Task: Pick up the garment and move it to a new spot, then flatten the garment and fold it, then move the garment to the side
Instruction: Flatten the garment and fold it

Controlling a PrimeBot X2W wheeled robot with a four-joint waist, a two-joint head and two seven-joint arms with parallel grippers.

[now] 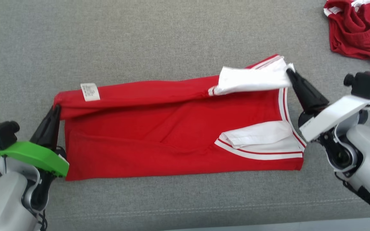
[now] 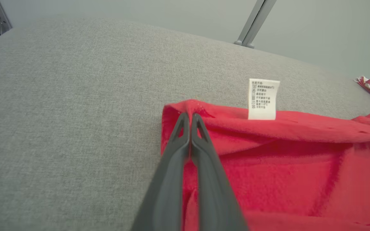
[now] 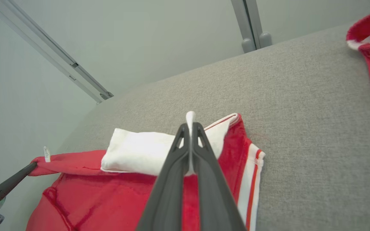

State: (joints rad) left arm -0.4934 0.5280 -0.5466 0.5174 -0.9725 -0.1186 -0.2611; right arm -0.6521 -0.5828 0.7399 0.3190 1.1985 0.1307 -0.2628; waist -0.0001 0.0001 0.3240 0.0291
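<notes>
The garment (image 1: 178,128) is red with white panels and white-and-red trim, spread across the grey surface with its far edge lifted and folded toward me. My left gripper (image 1: 56,107) is shut on the garment's far left corner (image 2: 185,109), beside a white care label (image 2: 263,99). At the far right corner my right gripper (image 1: 290,72) is shut on the white edge (image 3: 190,117) of the garment. Both pinched corners are raised a little above the cloth below. The left gripper's finger (image 3: 13,181) also appears at the lower left of the right wrist view.
A second red garment (image 1: 358,29) with white trim lies crumpled at the back right corner. The grey fabric surface (image 1: 140,41) stretches wide behind and left of the work. Its front edge (image 1: 268,224) runs along the bottom. Metal rails (image 3: 252,25) stand behind.
</notes>
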